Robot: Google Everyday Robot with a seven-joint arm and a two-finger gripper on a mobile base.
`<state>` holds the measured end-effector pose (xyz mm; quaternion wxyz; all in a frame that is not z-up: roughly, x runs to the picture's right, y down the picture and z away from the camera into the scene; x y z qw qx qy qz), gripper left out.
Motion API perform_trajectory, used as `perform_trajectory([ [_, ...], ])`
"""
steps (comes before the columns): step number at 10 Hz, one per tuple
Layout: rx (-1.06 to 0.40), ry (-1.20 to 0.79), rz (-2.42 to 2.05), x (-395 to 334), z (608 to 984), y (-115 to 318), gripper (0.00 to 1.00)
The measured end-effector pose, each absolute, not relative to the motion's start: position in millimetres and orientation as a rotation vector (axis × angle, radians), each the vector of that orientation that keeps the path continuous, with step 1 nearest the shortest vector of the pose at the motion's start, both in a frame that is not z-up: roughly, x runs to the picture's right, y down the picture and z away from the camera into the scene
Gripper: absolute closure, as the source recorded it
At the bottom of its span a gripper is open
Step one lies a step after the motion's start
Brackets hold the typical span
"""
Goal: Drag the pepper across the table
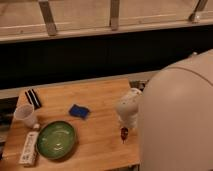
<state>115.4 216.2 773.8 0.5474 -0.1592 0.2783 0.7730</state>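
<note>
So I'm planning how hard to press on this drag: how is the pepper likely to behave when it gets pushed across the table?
The pepper is small and slender, so it is probably light and should slide easily on the smooth wooden table. Its narrow, rounded shape may let it roll or pivot instead of tracking straight. It lies near the table's right edge under the gripper, so a stray push could send it off.
</note>
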Motion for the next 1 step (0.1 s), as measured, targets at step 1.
perform_trajectory([
  [1,-0.378,0.659,1.83,114.3,774.0,216.0,0.97],
])
